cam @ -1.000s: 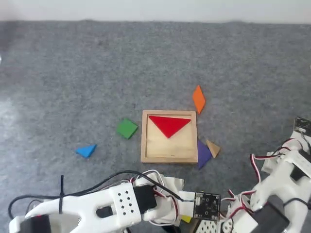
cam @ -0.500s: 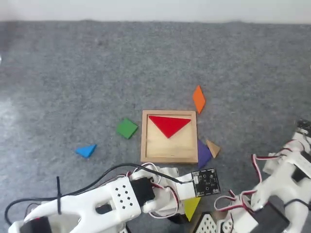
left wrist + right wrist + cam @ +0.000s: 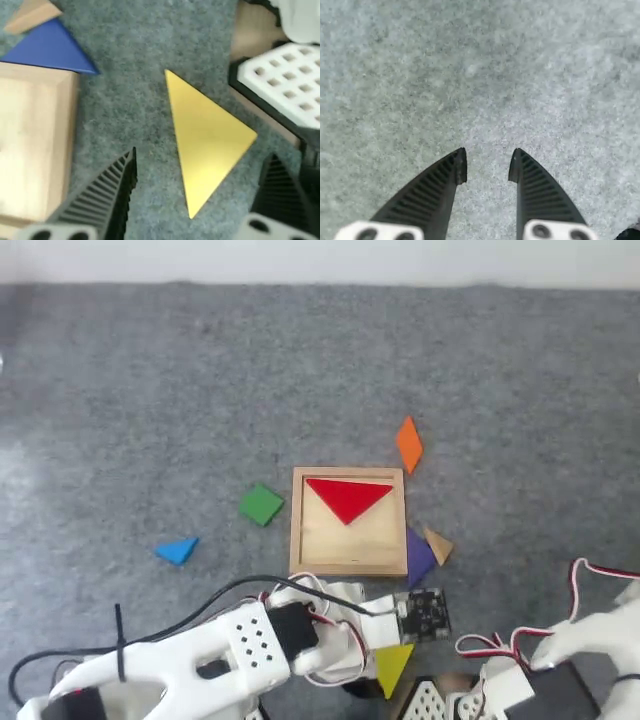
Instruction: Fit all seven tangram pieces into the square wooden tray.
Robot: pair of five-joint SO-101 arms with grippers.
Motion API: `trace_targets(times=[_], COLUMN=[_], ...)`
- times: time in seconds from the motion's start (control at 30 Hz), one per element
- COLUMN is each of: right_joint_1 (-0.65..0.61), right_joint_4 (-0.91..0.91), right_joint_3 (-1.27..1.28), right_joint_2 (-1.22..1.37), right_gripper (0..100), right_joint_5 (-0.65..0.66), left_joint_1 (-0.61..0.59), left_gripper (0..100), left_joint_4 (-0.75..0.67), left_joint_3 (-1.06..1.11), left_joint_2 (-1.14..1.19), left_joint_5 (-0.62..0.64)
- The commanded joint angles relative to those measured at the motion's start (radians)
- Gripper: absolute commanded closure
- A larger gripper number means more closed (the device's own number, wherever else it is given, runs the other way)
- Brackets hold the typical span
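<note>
Left fingers straddle the yellow triangle, spread wide; right fingers slightly parted over carpet; wooden tray partly cropped.

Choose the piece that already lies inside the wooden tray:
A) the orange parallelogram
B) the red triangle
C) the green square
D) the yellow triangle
B: the red triangle lies inside the wooden tray, with its long edge along the tray's far rim.
</note>
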Motion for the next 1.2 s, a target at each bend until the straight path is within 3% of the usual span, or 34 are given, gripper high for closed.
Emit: trace_targets(times=[0.0,0.3,0.53,0.87,1.17], right_joint_1=[-0.028,-0.031,0.073,0.137,0.162], right_joint_4=[0.012,-0.022,0.007,0.107,0.111], right_joint_3=[-0.054,-0.133,-0.252,-0.494,-0.578], right_joint_2=[-0.018,-0.005,0.004,0.272,0.306], right_gripper=[84.6,84.6,84.5,84.5,84.5], right_joint_5=[-0.051,-0.083,-0.083,-0.083,-0.08], left_joint_1=[-0.029,-0.002,0.103,0.104,0.104], left_gripper=[63,63,63,63,63], left_joint_4=[0.011,-0.032,0.015,0.057,0.081], left_joint_3=[-0.099,-0.274,-0.237,-0.245,-0.257], left_joint_2=[0.075,0.456,0.416,0.414,0.416], left_joint_5=[0.002,-0.011,-0.005,-0.003,-0.002])
